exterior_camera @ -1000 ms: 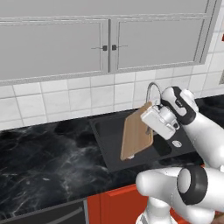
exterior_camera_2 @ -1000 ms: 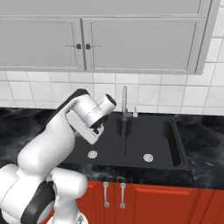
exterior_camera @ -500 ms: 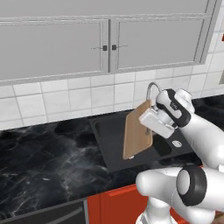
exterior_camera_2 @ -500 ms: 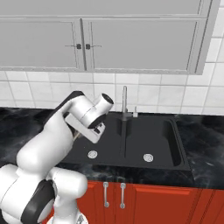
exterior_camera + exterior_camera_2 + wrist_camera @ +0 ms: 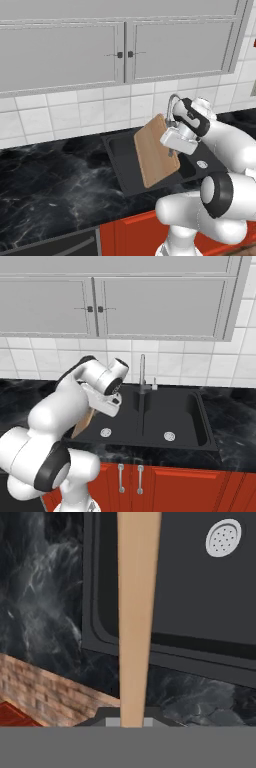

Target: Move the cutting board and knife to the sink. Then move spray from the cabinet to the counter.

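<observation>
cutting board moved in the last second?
Yes, slightly. In the left base view the cutting board, shut in the gripper, has turned to show more of its face over the sink.

The flat rectangular wooden cutting board (image 5: 156,150) is light tan with a faint straight grain. The rectangular sink basin (image 5: 170,416) is matte black with a round silver drain, and the glossy marble counter (image 5: 50,175) is black with grey-white veins.
</observation>
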